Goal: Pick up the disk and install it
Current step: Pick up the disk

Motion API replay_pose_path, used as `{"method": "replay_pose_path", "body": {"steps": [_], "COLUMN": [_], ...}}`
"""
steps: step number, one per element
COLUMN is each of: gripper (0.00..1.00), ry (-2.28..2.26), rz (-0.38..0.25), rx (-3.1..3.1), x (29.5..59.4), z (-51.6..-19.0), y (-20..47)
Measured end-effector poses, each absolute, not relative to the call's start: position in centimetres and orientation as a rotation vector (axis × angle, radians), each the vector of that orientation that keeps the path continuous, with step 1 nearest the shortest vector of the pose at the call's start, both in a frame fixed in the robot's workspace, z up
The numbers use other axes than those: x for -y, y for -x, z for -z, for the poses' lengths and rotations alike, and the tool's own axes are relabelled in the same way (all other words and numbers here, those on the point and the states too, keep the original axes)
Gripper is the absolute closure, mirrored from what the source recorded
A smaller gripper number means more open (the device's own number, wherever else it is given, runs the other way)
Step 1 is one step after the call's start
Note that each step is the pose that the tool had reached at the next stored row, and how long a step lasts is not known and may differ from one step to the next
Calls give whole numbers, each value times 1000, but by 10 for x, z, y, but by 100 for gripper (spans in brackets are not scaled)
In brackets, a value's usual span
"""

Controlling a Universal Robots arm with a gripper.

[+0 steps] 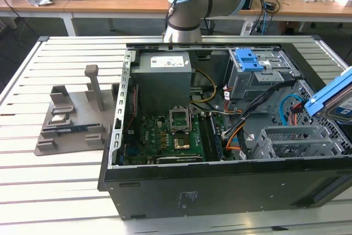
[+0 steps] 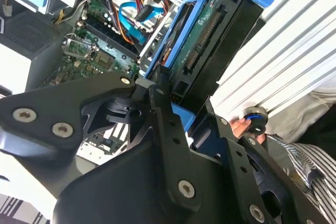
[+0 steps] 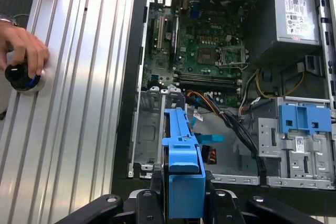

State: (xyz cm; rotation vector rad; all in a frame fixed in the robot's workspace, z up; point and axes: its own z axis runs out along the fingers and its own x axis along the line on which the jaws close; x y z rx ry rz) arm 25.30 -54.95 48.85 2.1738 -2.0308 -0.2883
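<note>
Got the flat silver-metal disk (image 2: 210,40) with blue plastic side rails clamped in the black two-finger gripper (image 3: 184,200), with jaws closed tight on its two sides. Hanging tilted up in the air over the exterior view's right end of the open black computer case (image 1: 220,185). Seen in the first wrist view, hovering above and near the silver metal drive cage (image 3: 149,129) at the case's edge.

Plenty of clutter around that spot. Right beside the cage, a bundle of black, orange and blue cables (image 3: 231,116) snaking off toward the green motherboard (image 3: 205,51). Further along, a blue plastic latch bracket (image 3: 304,121) on a grey metal bay, then the big grey power-supply box (image 3: 294,19) with a white sticker.

Also spotted a person's hand (image 3: 23,45) resting on a round black knob (image 3: 21,77) on the ribbed aluminium table (image 3: 79,103), well apart from the case. Over at the exterior view's left, a grey plastic fixture stand (image 1: 77,116) parked on the same table.
</note>
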Motion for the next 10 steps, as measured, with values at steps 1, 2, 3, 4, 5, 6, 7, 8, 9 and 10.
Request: {"method": "replay_pose_path", "body": {"steps": [1, 2, 3, 4, 5, 6, 7, 8, 9, 10], "gripper": [63, 63, 63, 63, 63, 63, 63, 63, 63, 63], "ry": [-2169, -2164, -2155, -2127, -2115, -2110, -2105, -2101, -2099, -2098], "rz": [289, 288, 286, 282, 283, 285, 287, 288, 289, 289], "rx": [2034, 2039, 2046, 2073, 2086, 2092, 2097, 2100, 2101, 2102], "x": [550, 550, 550, 550, 550, 550, 550, 550, 550, 550], "z": [-488, -488, -488, -487, -487, -486, -485, -484, -483, -482], "y": [-254, -254, -254, -254, -254, -255, -256, -258, -258, -258]}}
